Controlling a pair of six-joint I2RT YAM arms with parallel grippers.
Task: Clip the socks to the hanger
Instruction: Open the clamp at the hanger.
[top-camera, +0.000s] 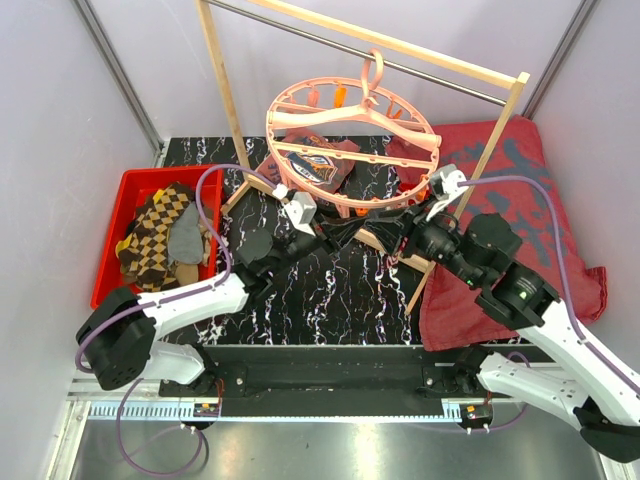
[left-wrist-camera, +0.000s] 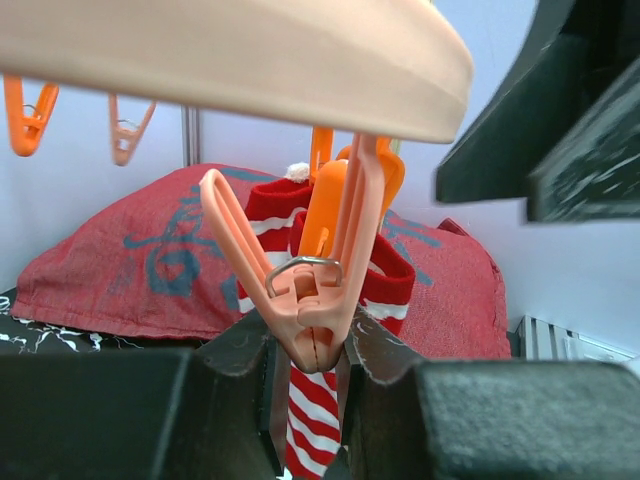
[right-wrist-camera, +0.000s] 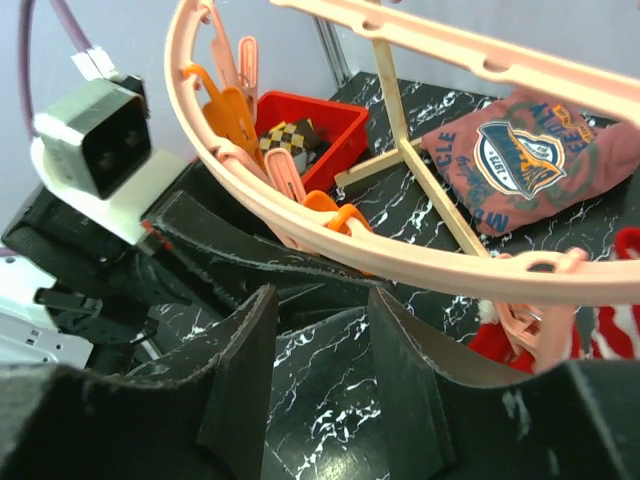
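Your left pincer (left-wrist-camera: 308, 332) is narrow, gripping a pink clip at the bottom centre of its wrist view. The lower tip of the clip (left-wrist-camera: 300, 300) sits in the gap, just under the hanger (left-wrist-camera: 250, 50) rim. Your right pincer (right-wrist-camera: 320, 300) stands wide below the ring, holding nothing.

— What are the arms like?
— The left arm (top-camera: 190, 300) and right arm (top-camera: 570, 345) both have white link shells, bulky black joint housings (top-camera: 118, 340) and a purple cable (top-camera: 207, 195) looping alongside.
— And the ends?
— The right gripper (right-wrist-camera: 320, 297) has matte black, wedge-shaped fingers (right-wrist-camera: 240, 380). There is a pale, boxy wrist camera (right-wrist-camera: 100, 150) with two dark lenses, possibly a depth unit.
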